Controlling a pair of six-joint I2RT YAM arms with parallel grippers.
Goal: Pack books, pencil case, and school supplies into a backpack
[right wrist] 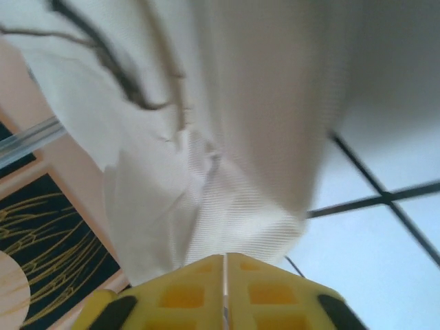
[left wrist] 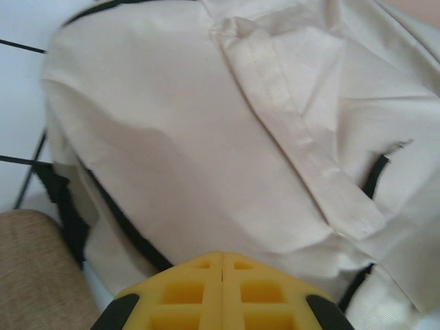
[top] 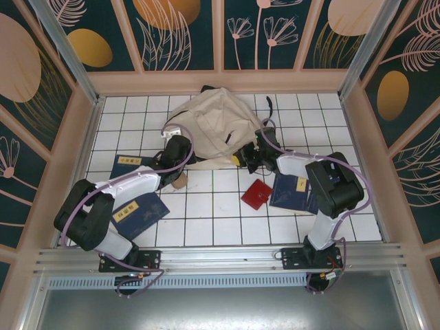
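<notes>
The cream-beige backpack (top: 210,124) lies crumpled at the back centre of the tiled floor. My left gripper (top: 177,148) is at its left lower edge, and in the left wrist view its yellow jaws (left wrist: 221,256) are pressed together right against the fabric (left wrist: 206,137). My right gripper (top: 246,157) is at the backpack's right lower edge. Its jaws (right wrist: 225,257) are nearly shut with no fabric between them. The tan pencil case (top: 180,181) (left wrist: 34,268) lies under the left arm. The red case (top: 256,194) and navy books (top: 141,213) (top: 128,163) (top: 292,192) lie on the floor.
Low peach walls (top: 220,81) ring the white tiled floor (top: 213,220). A metal rail (top: 220,258) runs along the near edge by the arm bases. Black straps (top: 271,103) trail from the backpack towards the back wall.
</notes>
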